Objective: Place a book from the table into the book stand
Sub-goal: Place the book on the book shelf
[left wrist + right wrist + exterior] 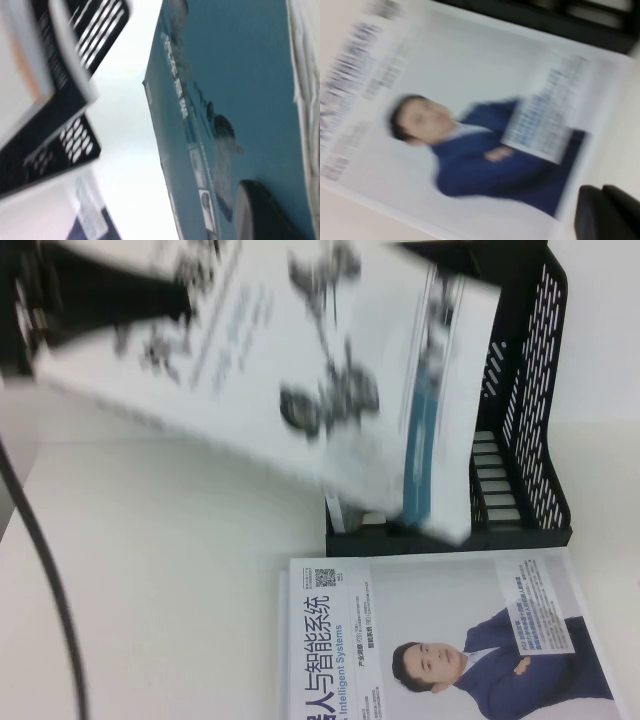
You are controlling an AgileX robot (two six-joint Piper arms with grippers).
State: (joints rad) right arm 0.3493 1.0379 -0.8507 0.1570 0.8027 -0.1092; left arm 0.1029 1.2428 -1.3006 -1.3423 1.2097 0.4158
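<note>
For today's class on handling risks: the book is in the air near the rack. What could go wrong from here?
1. The left gripper holds the book by one end, so it may sag or slip.
2. Its low edge could catch the book stand rim.
3. It could drop onto the blue-suit book, beneath the right gripper.

Paper book (300, 370) had a smooth white cover; book stand (530, 390) was perforated black plastic; tabletop (170, 570) was matt white.
</note>
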